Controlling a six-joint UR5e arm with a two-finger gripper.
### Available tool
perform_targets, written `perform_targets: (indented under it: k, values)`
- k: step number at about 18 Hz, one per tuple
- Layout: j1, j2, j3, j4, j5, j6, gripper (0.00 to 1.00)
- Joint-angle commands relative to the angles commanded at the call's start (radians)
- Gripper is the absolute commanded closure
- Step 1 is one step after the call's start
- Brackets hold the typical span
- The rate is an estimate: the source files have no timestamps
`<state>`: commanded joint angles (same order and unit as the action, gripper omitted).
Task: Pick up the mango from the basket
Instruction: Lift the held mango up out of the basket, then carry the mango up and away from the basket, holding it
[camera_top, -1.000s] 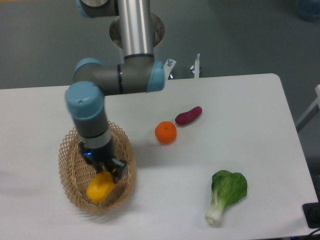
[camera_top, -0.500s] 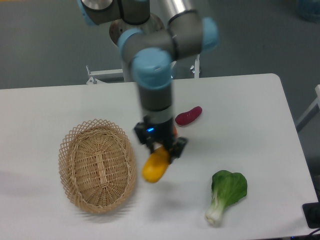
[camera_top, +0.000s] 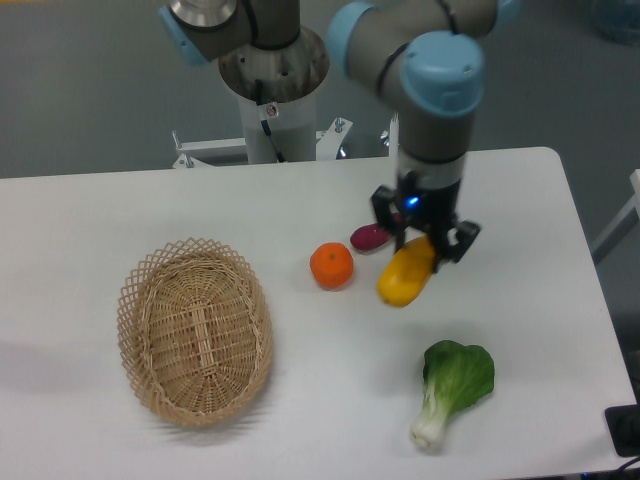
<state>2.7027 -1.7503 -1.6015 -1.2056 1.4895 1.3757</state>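
The mango (camera_top: 405, 279) hangs clamped between the fingers of the gripper (camera_top: 425, 243), lifted over the table (camera_top: 520, 200), at about 3 o'clock from the basket (camera_top: 194, 331) and well apart from it. The round orange fruit (camera_top: 331, 265) sits just at its 9 o'clock, the purple vegetable (camera_top: 369, 237) at 11, the bok choy (camera_top: 452, 387) at 5 near the front edge.

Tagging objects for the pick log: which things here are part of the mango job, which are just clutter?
Job:
mango, held in the gripper, jaws closed on it
basket, nothing in it

Clutter:
orange
purple vegetable, partly hidden by the gripper
leafy green
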Motion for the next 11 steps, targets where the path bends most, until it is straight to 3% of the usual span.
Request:
perform_targets:
  k: [3, 11]
  values:
    - [0.054, 0.020, 0.003, -0.045, -0.014, 0.084, 0.42]
    - [0.140, 0.032, 0.005, -0.045, -0.067, 0.169, 0.41]
